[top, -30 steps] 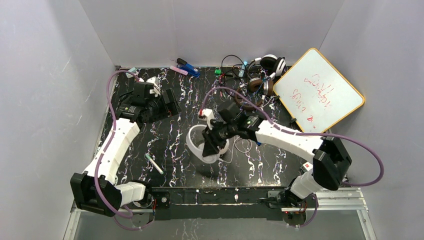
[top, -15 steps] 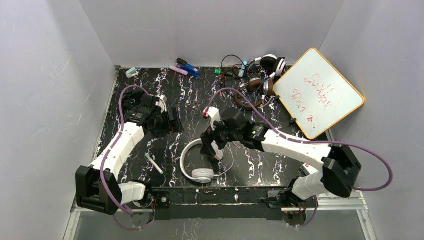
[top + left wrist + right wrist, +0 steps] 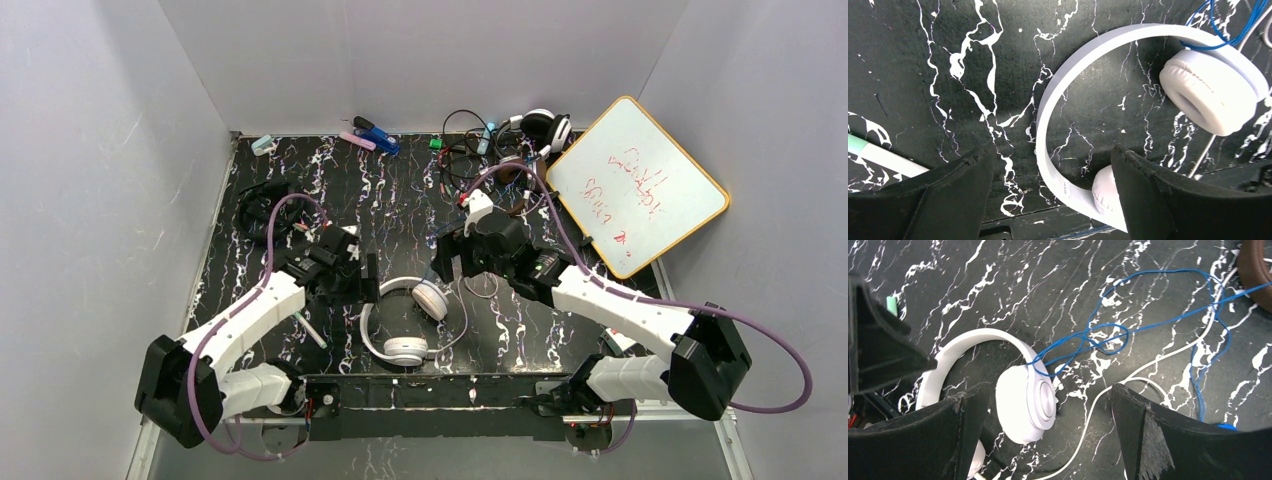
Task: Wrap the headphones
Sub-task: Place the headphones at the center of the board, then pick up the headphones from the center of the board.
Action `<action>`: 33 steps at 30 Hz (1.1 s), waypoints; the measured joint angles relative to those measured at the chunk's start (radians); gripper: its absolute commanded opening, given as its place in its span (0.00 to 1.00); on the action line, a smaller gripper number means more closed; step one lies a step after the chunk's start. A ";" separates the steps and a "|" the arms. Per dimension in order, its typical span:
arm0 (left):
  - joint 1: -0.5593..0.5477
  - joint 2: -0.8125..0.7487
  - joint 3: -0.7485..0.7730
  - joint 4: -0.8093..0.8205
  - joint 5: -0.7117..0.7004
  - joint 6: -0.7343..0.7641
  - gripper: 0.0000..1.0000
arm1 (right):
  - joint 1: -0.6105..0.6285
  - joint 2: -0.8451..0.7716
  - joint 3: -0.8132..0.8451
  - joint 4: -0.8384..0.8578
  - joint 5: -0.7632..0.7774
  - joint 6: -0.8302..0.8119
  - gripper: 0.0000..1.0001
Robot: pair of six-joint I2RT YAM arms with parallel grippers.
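Headphones point(image 3: 404, 322), the white pair, lie flat by the front edge of the table point(image 3: 400, 200), between the left gripper point(image 3: 366, 281) and the right gripper point(image 3: 447, 262), likely so both can reach. Left wrist view: the left gripper hangs wide apart over the band point(image 3: 1083, 50), holding nothing. Right wrist view: the right gripper gapes empty above an ear cup point(image 3: 1025, 402). A blue cord point(image 3: 1098, 335) is looped around the band by an ear cup, its rest lying loose.

Smooth white plastic headphones point(image 3: 1208, 92)
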 measured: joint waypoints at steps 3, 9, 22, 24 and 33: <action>-0.055 0.008 -0.006 0.000 -0.063 -0.018 0.81 | -0.024 0.004 -0.001 -0.001 0.017 0.038 0.99; -0.136 0.084 -0.031 0.029 -0.144 -0.046 0.78 | -0.057 0.039 0.000 0.000 0.026 0.129 0.99; -0.210 0.235 -0.064 0.071 -0.260 -0.092 0.52 | -0.058 0.303 0.093 -0.018 0.095 0.638 0.83; -0.214 0.237 -0.064 0.080 -0.275 -0.099 0.45 | -0.058 0.343 0.110 -0.016 0.099 0.684 0.79; -0.219 0.247 -0.065 0.118 -0.345 -0.113 0.05 | -0.059 0.483 0.172 -0.006 0.090 0.800 0.11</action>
